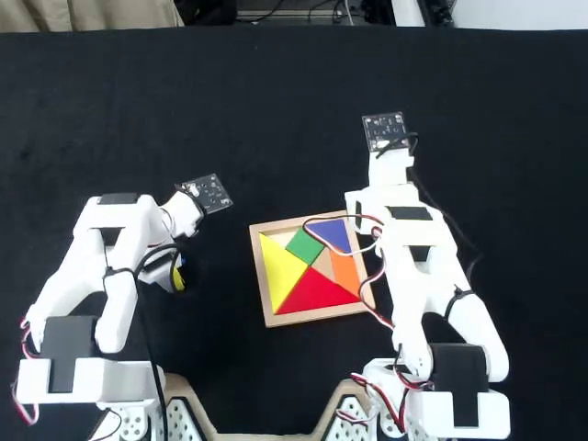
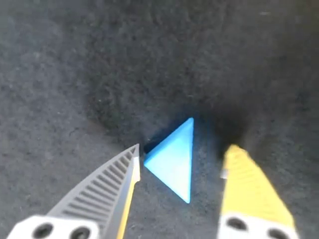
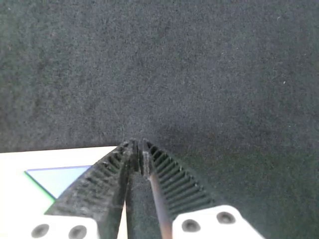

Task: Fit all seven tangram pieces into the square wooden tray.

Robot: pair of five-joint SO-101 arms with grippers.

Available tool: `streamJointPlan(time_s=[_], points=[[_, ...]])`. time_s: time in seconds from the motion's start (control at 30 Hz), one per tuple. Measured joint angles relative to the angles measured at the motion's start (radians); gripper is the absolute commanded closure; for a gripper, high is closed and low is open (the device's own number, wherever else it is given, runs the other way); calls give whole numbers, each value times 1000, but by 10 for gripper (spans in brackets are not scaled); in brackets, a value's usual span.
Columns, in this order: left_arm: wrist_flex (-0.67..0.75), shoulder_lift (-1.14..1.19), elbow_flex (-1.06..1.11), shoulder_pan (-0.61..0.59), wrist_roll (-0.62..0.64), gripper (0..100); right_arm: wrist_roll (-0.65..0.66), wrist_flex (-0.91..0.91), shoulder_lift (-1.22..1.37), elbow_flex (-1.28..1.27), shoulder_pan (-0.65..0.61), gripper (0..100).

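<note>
The square wooden tray (image 1: 272,317) lies flat on the black surface (image 1: 276,110), between the two arms and turned slightly off square to them. Five coloured pieces sit inside it. A large yellow piece (image 1: 280,266) fills the side nearer the left arm, and a large red piece (image 1: 317,292) fills the edge nearest the arm bases; the two meet along a slanted line. A green piece (image 1: 305,245) sits at the far edge, touching the yellow one, with a blue piece (image 1: 333,234) just beside it in the far corner on the right arm's side. An orange piece (image 1: 344,273) lies below the blue one along that same side, partly crossed by the right arm's cables. Between green, orange and red a small patch of bare wood shows.

A light-blue triangle (image 2: 172,159) lies outside the tray, flat on the surface under the left arm's wrist. The left end effector (image 2: 183,149) is lowered around it with its jaws apart: the grey finger (image 2: 107,186) has its tip just beside one corner of the triangle, and the yellow finger (image 2: 249,184) stands on the other side, a little clear of it.

The right end effector (image 3: 137,147) has its jaws pressed together with nothing between them, and it sits over the dark surface just past the tray's far edge
</note>
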State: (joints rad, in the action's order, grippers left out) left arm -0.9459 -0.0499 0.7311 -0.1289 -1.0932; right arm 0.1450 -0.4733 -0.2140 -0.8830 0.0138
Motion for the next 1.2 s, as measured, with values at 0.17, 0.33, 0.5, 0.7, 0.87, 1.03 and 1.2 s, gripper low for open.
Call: streamJointPlan(time_s=[0.17,0.33,0.5,0.7,0.87,1.03,1.2], points=[[-60,61,-46,23,-3,900,0,0,0,0,0,987],[-133,135,-133,28,37,898,0,0,0,0,0,987],[-153,150,-173,58,146,898,0,0,0,0,0,987],[-169,121,-292,166,528,897,0,0,0,0,0,987],[-330,86,-445,242,950,898,0,8,0,0,34,987],[-473,83,-555,336,1073,898,0,52,0,0,58,987],[-483,83,-568,416,1083,895,0,57,0,0,84,987]])
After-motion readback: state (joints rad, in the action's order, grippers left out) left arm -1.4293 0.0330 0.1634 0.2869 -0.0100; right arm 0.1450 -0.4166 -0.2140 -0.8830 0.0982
